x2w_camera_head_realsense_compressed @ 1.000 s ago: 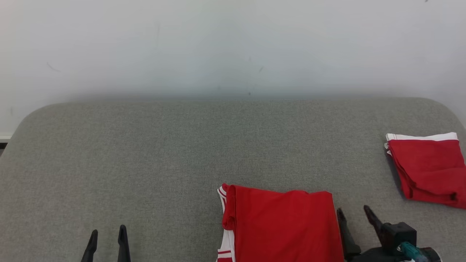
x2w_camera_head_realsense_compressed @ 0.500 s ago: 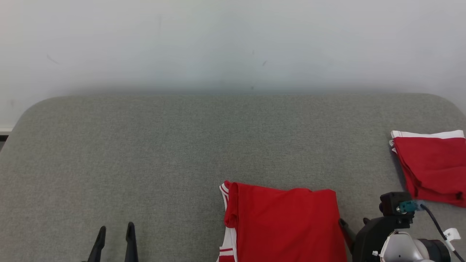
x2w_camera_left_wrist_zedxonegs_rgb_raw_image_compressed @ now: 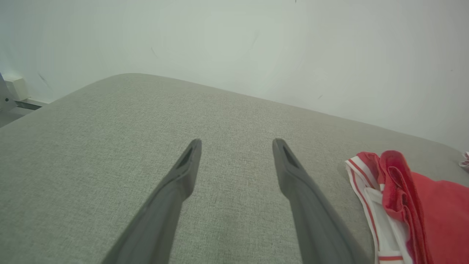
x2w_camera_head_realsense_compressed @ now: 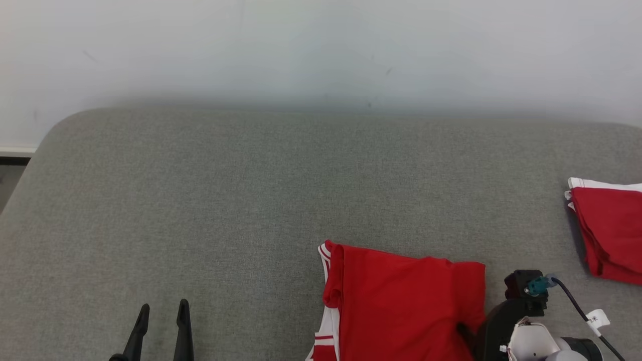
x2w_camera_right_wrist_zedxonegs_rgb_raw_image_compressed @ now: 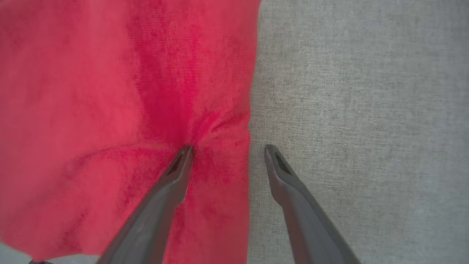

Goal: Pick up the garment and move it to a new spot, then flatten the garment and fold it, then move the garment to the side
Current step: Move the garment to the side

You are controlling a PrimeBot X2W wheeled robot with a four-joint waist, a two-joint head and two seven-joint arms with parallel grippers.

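The garment (x2w_camera_head_realsense_compressed: 401, 306) is a folded red piece with white-striped trim, lying on the grey cushion at the bottom centre-right of the head view; its trimmed end (x2w_camera_left_wrist_zedxonegs_rgb_raw_image_compressed: 381, 205) appears at the right of the left wrist view. My right gripper (x2w_camera_right_wrist_zedxonegs_rgb_raw_image_compressed: 227, 152) points down at its right edge, jaws open and straddling that edge: one fingertip (x2w_camera_right_wrist_zedxonegs_rgb_raw_image_compressed: 185, 154) presses into the red cloth (x2w_camera_right_wrist_zedxonegs_rgb_raw_image_compressed: 110, 110), dimpling it, the other rests on bare cushion. My left gripper (x2w_camera_head_realsense_compressed: 163, 311) hovers open at the lower left over bare cushion (x2w_camera_left_wrist_zedxonegs_rgb_raw_image_compressed: 236, 145), well apart from the garment.
A second folded red garment with a white band (x2w_camera_head_realsense_compressed: 609, 230) lies at the right edge of the grey cushion (x2w_camera_head_realsense_compressed: 251, 190). A pale wall rises behind the cushion's back edge. The cushion's left corner rounds off near a skirting board (x2w_camera_head_realsense_compressed: 15, 150).
The head camera has shifted, so the whole scene slid. My right arm tipped over and came down at the garment's right edge, one fingertip now pressing the cloth. The left gripper stays open.
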